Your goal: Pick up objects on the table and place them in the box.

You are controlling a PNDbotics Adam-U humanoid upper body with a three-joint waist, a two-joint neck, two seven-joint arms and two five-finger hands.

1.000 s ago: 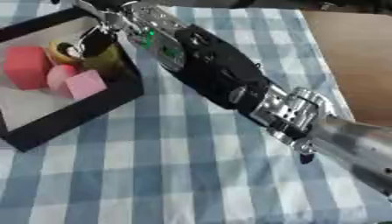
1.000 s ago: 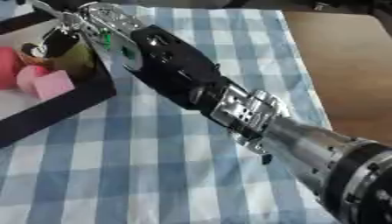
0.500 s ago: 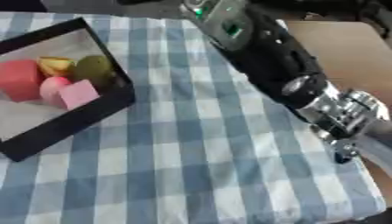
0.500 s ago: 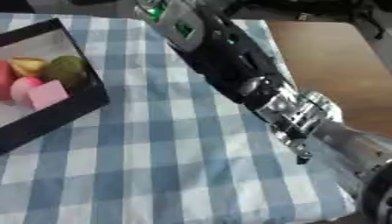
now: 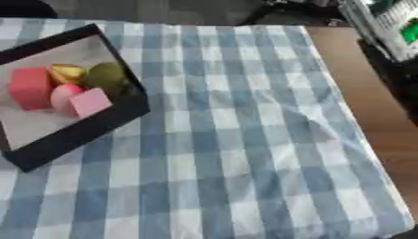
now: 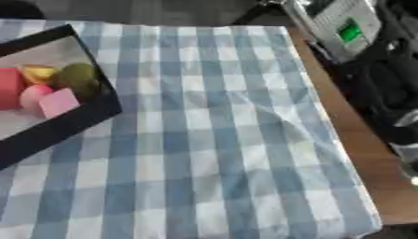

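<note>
Hands unseen; right arm (image 6: 384, 88) label perhaps green.

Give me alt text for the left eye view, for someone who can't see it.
A black box at the left of a blue-and-white checked tablecloth holds a red block, a yellow piece, an olive-green piece and two pink pieces. Part of the robot's arm shows at upper right; no robot hand is visible.

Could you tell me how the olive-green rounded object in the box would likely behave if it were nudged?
The green object looks rounded, so it may roll. It sits against the box wall and beside the yellow piece, which would probably stop it.
</note>
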